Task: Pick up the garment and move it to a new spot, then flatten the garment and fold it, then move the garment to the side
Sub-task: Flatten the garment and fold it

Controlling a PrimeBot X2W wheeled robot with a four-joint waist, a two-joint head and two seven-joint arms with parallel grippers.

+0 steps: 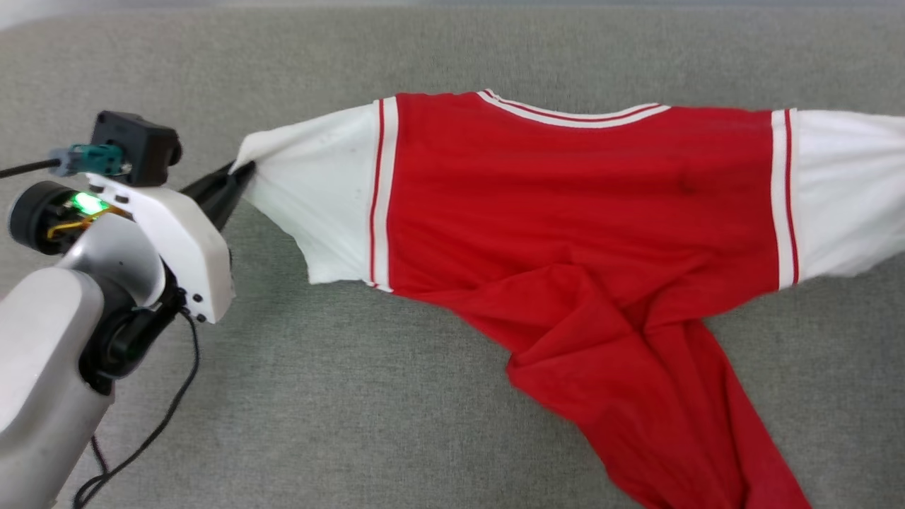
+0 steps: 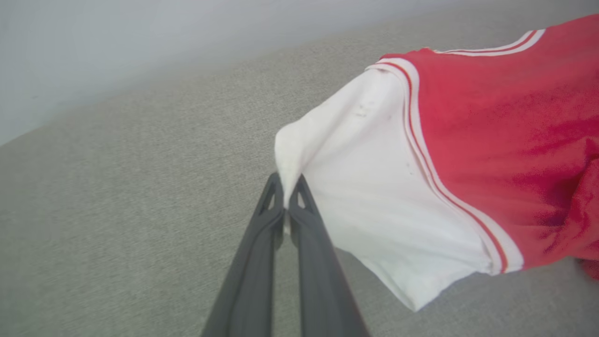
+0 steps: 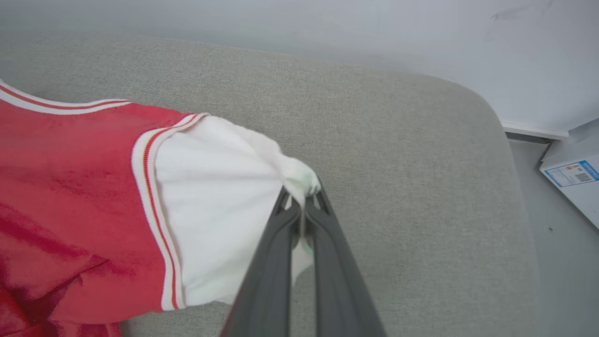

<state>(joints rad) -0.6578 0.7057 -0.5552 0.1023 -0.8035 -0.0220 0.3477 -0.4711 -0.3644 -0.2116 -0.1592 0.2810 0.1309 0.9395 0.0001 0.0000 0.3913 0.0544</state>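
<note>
Red white-sleeved jersey T-shirt spans between my fingertips.
Left gripper and right gripper each clamp a sleeve end, to stretch it flat.

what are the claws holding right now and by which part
Both hold the garment: the left claw pinches the end of one white sleeve, the right claw the end of the other.

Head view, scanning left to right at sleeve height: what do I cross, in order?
Pale left arm with a green light → left gripper, long dark fingers shut → white short sleeve, pinched at its tip → red-white striped trim → red body of the jersey-style garment → second striped trim → other white sleeve, running off the right edge.
</note>
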